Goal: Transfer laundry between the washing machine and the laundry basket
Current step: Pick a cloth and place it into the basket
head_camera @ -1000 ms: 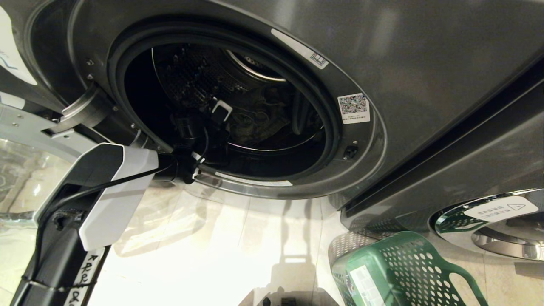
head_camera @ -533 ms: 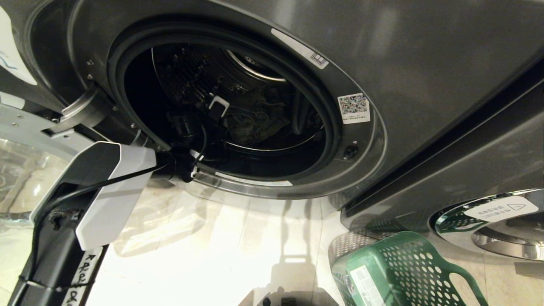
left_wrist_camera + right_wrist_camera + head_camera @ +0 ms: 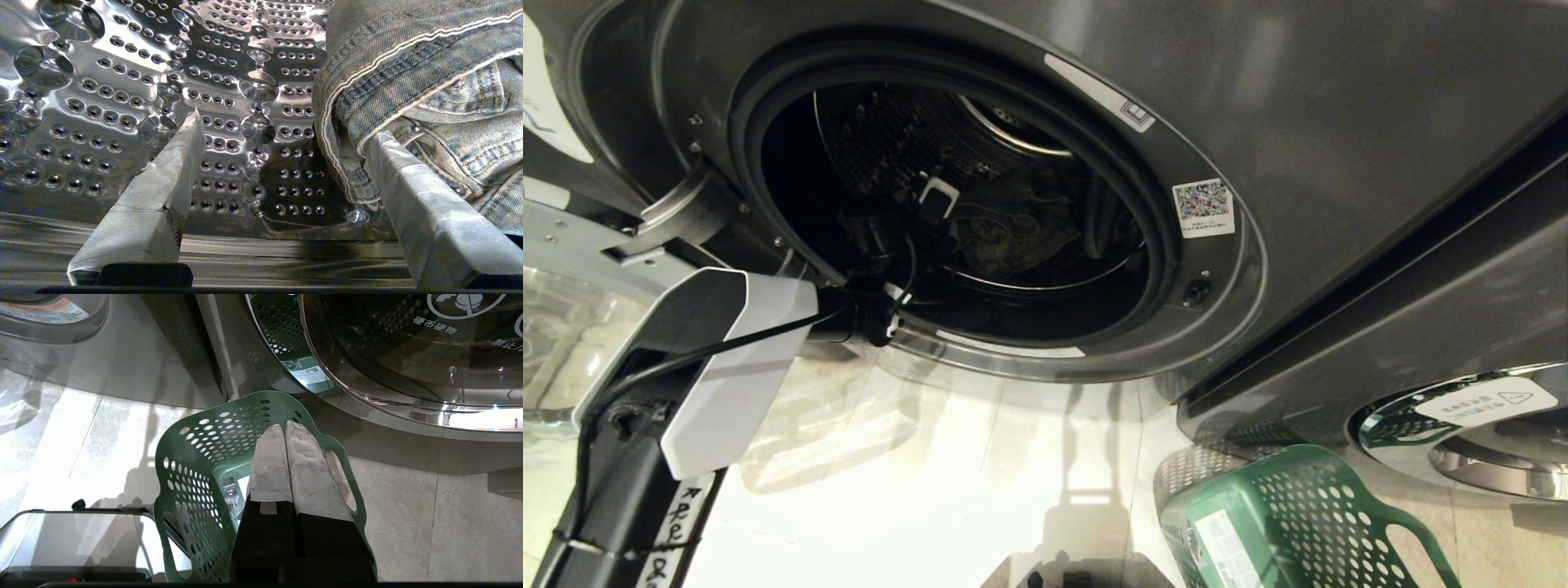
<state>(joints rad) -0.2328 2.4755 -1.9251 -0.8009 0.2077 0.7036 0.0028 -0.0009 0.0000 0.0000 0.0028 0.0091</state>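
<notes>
Head view: one grey front-loading washing machine [image 3: 1339, 122] fills most of the scene, its round opening uncovered. Inside the drum [image 3: 898, 139] lies one crumpled faded garment [image 3: 1013, 224], low and toward the back. The left arm reaches from outside the opening into the drum, and the left gripper [image 3: 923, 214] sits just beside the garment. One green perforated laundry basket [image 3: 1282, 523] stands on the pale tiled floor [image 3: 947, 490] below the machine's front. Part of a second round door [image 3: 1462, 425] shows beside the basket.

Left wrist view: two padded fingers [image 3: 163, 183] stand wide apart with only the edge of a garment between them. One finger rests against the edge of a pair of light blue jeans [image 3: 429, 81], which lies on the dimpled steel wall of the drum.

Right wrist view: the right gripper [image 3: 287, 428] hangs over the basket's rim, its two fingers pressed together and holding nothing. No laundry shows in the visible part of the basket, only a label on its floor.
</notes>
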